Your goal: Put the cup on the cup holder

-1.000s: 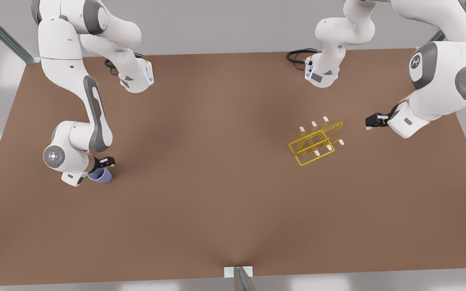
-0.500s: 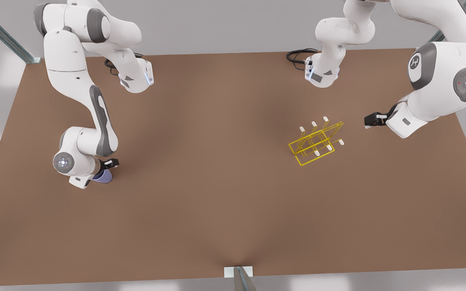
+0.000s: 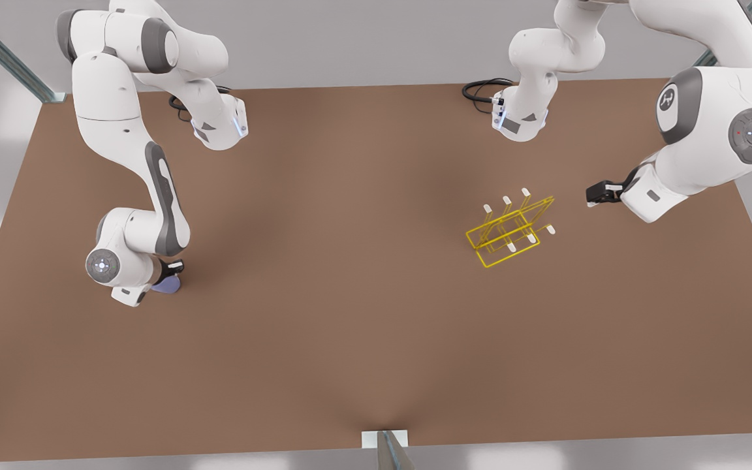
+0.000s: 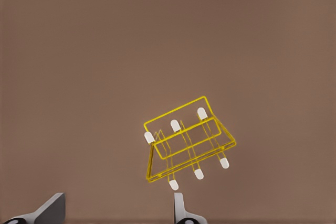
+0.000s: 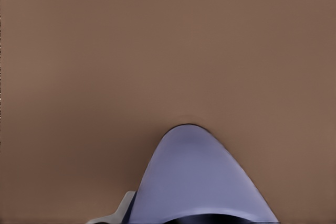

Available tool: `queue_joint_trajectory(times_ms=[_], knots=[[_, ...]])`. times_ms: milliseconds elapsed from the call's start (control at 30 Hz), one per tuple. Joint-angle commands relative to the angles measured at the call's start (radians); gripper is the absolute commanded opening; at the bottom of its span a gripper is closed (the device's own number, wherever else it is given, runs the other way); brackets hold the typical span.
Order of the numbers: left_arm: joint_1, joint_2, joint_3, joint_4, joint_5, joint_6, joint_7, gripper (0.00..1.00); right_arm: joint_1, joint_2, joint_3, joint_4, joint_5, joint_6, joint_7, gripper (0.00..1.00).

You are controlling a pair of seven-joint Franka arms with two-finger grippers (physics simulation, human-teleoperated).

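The right gripper (image 3: 168, 267) sits low over the table (image 3: 350, 339) on the front view's left, its black fingers directly at the cup (image 3: 166, 285). Whether they have clamped the cup cannot be told: in the front view the wrist hides most of the contact, and in the right wrist view one pale fingertip (image 5: 122, 211) shows close against the cup's side while the other is out of sight. The cup (image 5: 199, 182) is small, lavender-blue, smooth and plain, with a tapered wall that narrows to a rounded end pointing away from the wrist. It rests at table level, just beside the gripper's white wrist housing.

The left gripper (image 3: 595, 196) hangs on the front view's right, near the cup holder (image 3: 512, 230) but apart from it. In the left wrist view its two pale fingers (image 4: 50, 208) stand well apart with bare table between them.

The cup holder (image 4: 186, 142) is a thin yellow wire rack: a rectangular frame base with slanting pegs that end in small white rounded tips. It stands on the table right of centre in the front view, well apart from the cup.

The table is a flat, matte brown sheet, evenly coloured and without visible grain.
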State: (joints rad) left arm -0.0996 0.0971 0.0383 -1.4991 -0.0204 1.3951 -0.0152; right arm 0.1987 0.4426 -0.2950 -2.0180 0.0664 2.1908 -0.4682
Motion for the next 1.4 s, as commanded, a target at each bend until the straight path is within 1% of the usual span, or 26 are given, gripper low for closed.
queue_joint_trajectory(times_ms=[0,67,133,167,200,300,367,400,433,500,567,633,667,700,733,867,933,1033,1067,1100,1133,1167,1367], knots=[[-0.002,0.0,0.0,0.0,0.0,-0.001,-0.005,1.0,0.001,-0.001,0.001,0.001,-0.005,-0.013,0.0,0.21],[-0.002,0.0,0.0,0.0,0.0,-0.001,-0.005,1.0,0.004,-0.007,0.002,0.018,-0.004,-0.063,0.0,0.21],[0.003,-0.002,0.005,0.022,0.0,-0.021,-0.005,1.0,0.025,-0.008,0.011,0.133,0.004,-0.195,0.0,0.21],[0.004,-0.002,0.005,0.02,0.002,-0.047,-0.003,1.0,0.044,-0.008,0.031,0.179,0.01,-0.22,-0.001,0.21],[0.004,-0.002,0.005,0.02,0.0,-0.054,-0.006,1.0,0.083,-0.01,0.047,0.216,0.084,-0.233,-0.003,0.21],[0.009,0.0,0.005,0.026,-0.001,-0.054,-0.02,1.0,0.268,-0.012,0.047,0.358,0.326,-0.241,0.002,0.21],[0.008,-0.002,0.005,0.028,0.0,-0.059,-0.02,1.0,0.378,-0.001,0.043,0.395,0.588,-0.206,0.005,0.21],[0.004,-0.002,0.005,0.03,0.002,-0.057,-0.019,1.0,0.435,0.022,0.043,0.4,0.671,-0.118,0.006,0.21],[0.008,-0.002,0.005,0.034,0.0,-0.057,-0.015,1.0,0.49,0.053,0.043,0.4,0.811,-0.042,0.006,0.21],[0.009,0.018,0.005,0.04,-0.001,-0.054,-0.019,1.0,0.564,0.102,0.043,0.427,1.024,0.046,0.005,0.21],[0.011,0.023,0.005,0.042,0.0,-0.054,-0.023,1.0,0.581,0.212,0.045,0.512,1.335,0.05,-0.072,0.21],[0.011,0.023,0.005,0.04,0.0,-0.061,-0.025,1.0,0.596,0.303,0.048,0.556,1.555,0.05,-0.225,0.21],[0.012,0.023,0.005,0.04,0.0,-0.059,-0.023,1.0,0.608,0.344,0.048,0.587,1.616,0.049,-0.265,0.21],[0.012,0.024,0.005,0.04,0.0,-0.056,-0.022,1.0,0.643,0.403,0.048,0.63,1.745,0.049,-0.313,0.21],[0.012,0.029,0.005,0.04,0.0,-0.056,-0.022,1.0,0.662,0.433,0.048,0.645,1.794,0.049,-0.334,0.21],[0.009,0.029,0.005,0.04,0.0,-0.059,-0.025,1.0,0.682,0.522,0.048,0.667,1.799,0.047,-0.408,0.21],[0.009,0.029,0.005,0.04,0.002,-0.059,-0.026,1.0,0.68,0.561,0.048,0.706,1.799,0.047,-0.408,0.21],[0.009,0.029,0.005,0.04,0.0,-0.057,-0.026,1.0,0.679,0.559,0.048,0.706,1.796,0.046,-0.409,0.21],[0.009,0.029,0.005,0.04,0.002,-0.059,-0.026,1.0,0.676,0.559,0.048,0.706,1.796,0.044,-0.411,0.28],[0.009,0.029,0.005,0.04,0.002,-0.059,-0.026,1.0,0.676,0.559,0.048,0.706,1.796,0.044,-0.403,0.62],[0.009,0.029,0.005,0.04,0.002,-0.059,-0.026,1.0,0.674,0.561,0.048,0.705,1.796,0.044,-0.409,0.89],[0.008,0.029,0.005,0.042,0.002,-0.059,-0.026,1.0,0.676,0.561,0.048,0.702,1.796,0.044,-0.411,1.0],[0.006,0.029,0.005,0.042,0.002,-0.059,-0.026,1.0,0.654,0.562,0.048,0.696,1.788,0.044,-0.431,1.0]])
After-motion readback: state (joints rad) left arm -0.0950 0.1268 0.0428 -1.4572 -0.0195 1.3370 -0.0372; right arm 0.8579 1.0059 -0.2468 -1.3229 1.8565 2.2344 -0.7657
